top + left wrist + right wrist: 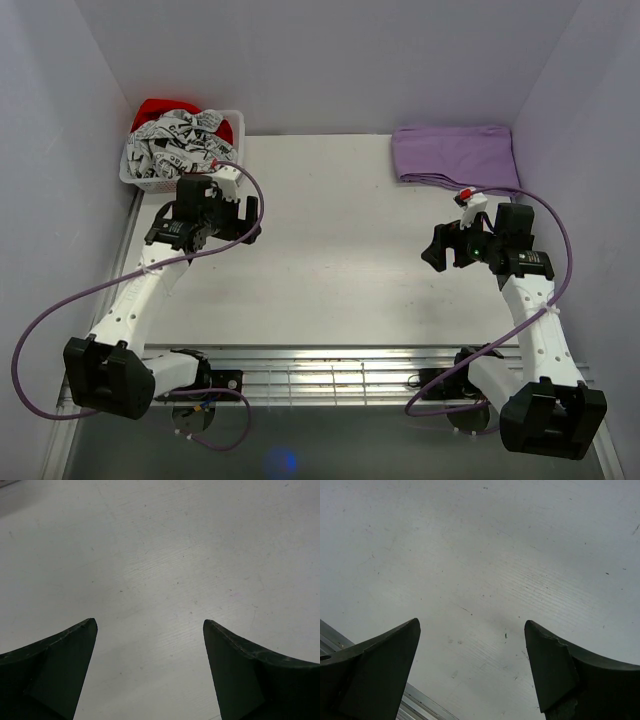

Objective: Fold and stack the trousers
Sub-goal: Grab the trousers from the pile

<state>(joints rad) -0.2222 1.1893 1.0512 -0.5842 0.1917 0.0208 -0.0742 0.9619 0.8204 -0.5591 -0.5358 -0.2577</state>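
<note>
1. The trousers (pixel 180 140) lie crumpled in a heap inside the white basket (pixel 135 178) at the far left corner of the table (pixel 330 260). They are not spread or folded at all, so I judge the task to be at its very start.
2. A red cloth (pixel 155 108) shares that basket and shows at its far side, behind and partly under the printed cloth. Any grab should therefore bite the top folds of the heap only, or the red piece may come up with it.
3. The left gripper (pixel 245 218) hangs just in front of the basket's near side, apart from it. Its wrist view shows both fingers (pixel 60 665) spread wide with only tabletop between them, so it holds nothing. It is the arm nearer the basket and is probably the one to reach in.
4. The right gripper (pixel 440 250) hovers over the right part of the table, its fingers (pixel 375 670) likewise spread and empty. It is likely waiting to take a second hold once the cloth is out.
5. A lilac cloth (pixel 455 155) lies folded flat in the far right corner, near the right arm but not touched by it (perhaps the base of the stack, though that is a guess).
6. The white surface between the two arms looks like the natural place to lay the trousers out for folding.
</note>
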